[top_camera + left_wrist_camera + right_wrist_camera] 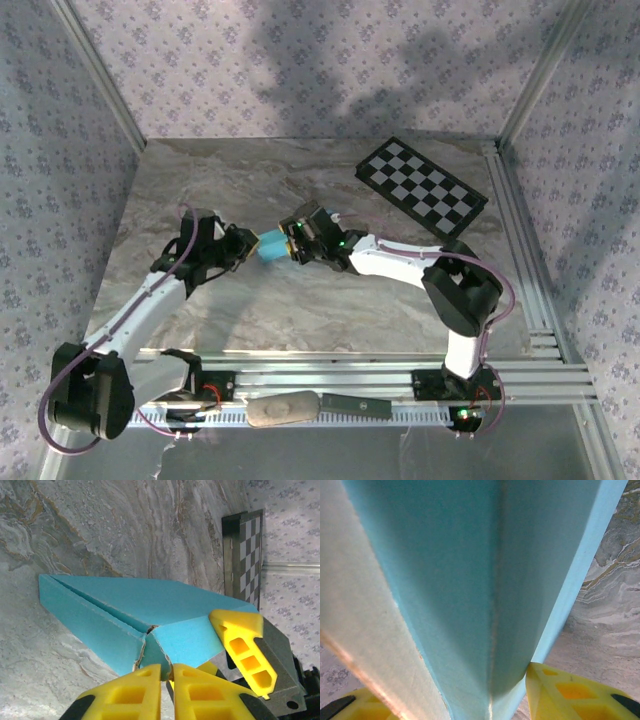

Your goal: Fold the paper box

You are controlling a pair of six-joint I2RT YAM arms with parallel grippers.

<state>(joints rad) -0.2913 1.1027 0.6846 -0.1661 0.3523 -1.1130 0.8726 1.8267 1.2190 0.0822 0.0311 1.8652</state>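
White arms [395, 260], yellow jaws, purple cables [511, 297]

Top view: soft, even light, moderately bright. Broad, blurred arm shadows fall on the far lilac patterned wall [330, 60]. The grey marbled tabletop [300, 180] reads matte, with slight grain.

Left wrist view: the turquoise card paper box [125, 605] is crisp and saturated, its upper face slightly darker than the lower one. The left gripper [166, 672], at the lens, is slightly soft.

Right wrist view: the paper box [485, 580] is too close and blurred, its left face washed pale. The tabletop at right is sharper.
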